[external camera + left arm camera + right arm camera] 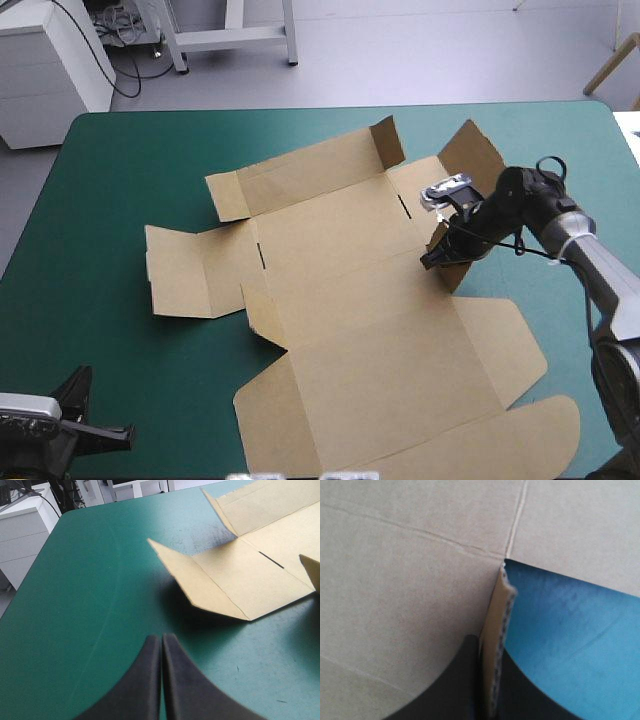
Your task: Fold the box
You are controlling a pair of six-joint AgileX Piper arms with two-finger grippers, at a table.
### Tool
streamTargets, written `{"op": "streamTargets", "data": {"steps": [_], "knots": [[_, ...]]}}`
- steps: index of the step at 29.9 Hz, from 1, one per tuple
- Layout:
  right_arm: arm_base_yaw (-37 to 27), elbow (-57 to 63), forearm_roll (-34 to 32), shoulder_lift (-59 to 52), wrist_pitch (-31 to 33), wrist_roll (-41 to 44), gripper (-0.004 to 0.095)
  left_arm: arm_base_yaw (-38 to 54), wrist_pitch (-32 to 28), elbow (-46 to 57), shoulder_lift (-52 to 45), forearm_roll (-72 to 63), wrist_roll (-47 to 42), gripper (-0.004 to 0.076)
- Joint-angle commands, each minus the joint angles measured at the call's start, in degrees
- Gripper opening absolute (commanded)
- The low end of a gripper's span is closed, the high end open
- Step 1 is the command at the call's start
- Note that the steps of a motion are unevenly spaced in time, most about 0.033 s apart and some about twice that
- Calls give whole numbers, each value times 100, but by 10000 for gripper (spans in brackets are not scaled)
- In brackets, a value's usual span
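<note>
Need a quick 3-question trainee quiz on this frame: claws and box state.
1. True or false: the left claw is shut on the box.
2. What does the right claw pinch? A) a raised flap at the box's right side; B) the flap at the box's far-left end; C) nothing.
3. Fill in: under the left claw lies only the bare ___ cover.

Key: 1 false, it is shut over bare table; 2 A; 3 teal-green.
</note>
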Motion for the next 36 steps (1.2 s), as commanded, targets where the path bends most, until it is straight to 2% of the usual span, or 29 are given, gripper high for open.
{"op": "streamTargets", "data": {"steps": [1,15,26,36], "knots": [[407,-761,-343,91,166,-834,-14,-7,-421,-109,-73,-14,-54,-10],[1717,-2480,-701,1249,-155,-3460,-20,-7,-421,-109,-73,-14,-54,-10],[1899,-2807,-729,1648,-780,-4213,-20,-7,-421,-109,-73,-14,-54,-10],[1948,-2807,-646,1803,-1301,-4500,-20,-7,-421,-109,-73,-14,-54,-10]]}}
